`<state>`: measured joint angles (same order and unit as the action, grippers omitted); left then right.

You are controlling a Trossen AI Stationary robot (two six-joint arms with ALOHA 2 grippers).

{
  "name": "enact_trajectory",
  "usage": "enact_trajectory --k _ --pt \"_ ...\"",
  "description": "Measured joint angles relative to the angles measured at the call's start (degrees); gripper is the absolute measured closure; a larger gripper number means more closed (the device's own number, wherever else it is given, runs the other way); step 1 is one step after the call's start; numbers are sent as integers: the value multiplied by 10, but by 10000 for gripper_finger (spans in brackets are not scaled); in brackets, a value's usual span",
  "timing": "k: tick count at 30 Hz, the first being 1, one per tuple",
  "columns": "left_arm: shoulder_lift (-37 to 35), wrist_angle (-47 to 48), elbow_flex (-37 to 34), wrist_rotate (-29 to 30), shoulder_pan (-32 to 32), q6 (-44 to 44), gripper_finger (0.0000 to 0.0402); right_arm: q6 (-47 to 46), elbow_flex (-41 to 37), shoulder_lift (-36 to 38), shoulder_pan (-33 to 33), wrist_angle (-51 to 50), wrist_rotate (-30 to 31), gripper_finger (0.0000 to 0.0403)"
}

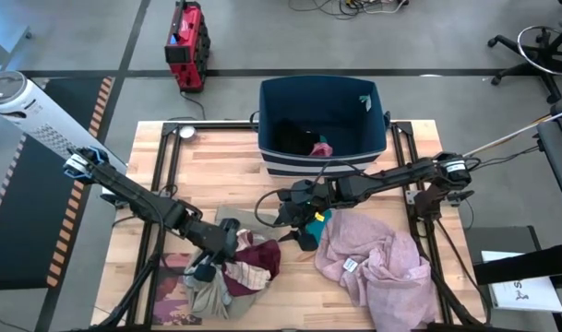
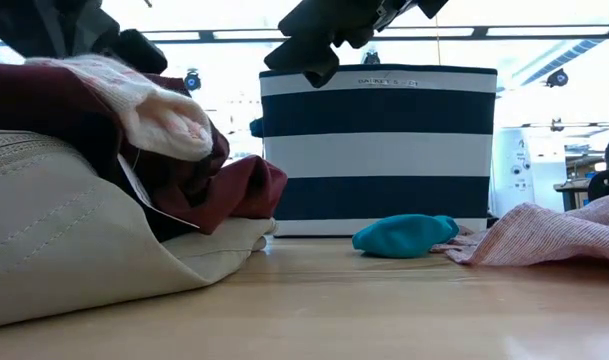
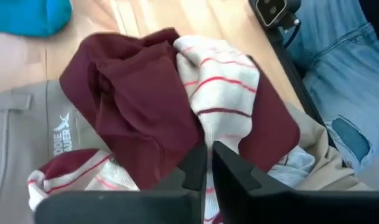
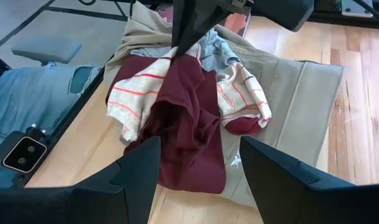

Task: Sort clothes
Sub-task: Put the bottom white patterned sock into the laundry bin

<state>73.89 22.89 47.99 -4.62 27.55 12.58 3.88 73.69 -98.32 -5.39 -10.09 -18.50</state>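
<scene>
Left tool [image 3: 208, 163]: shut, empty, above maroon garment [image 3: 136, 102], worktop 7 o'clock.
Right tool [image 4: 198, 165]: open, empty, centre.
Risk: striped cream garment [image 3: 220, 81] tangled in, likely lifts too.

2 dark jointed arms, black cabling, blue-and-white tags near bases, left gripper [image 3: 206, 163] with flat matte-black fingers

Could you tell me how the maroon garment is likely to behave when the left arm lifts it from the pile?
The maroon garment looks folded and creased, so it will probably hang limp. It lies tangled with the striped cream cloth, which may drag along. The left tool looks shut above the pile, holding no fabric.
</scene>
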Motion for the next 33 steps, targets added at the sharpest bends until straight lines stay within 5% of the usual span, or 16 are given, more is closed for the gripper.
enact_trajectory --k 16,25,33 --pt "-25 71 107 -16 1 -74 401 19 -1 82 -2 -69 5 204" --pt "-64 48 151 202 -18 -177 401 28 -33 160 -2 -107 42 204" --pt "-74 -79 139 206 -133 -277 402 39 -114 251 -2 -98 158 217"
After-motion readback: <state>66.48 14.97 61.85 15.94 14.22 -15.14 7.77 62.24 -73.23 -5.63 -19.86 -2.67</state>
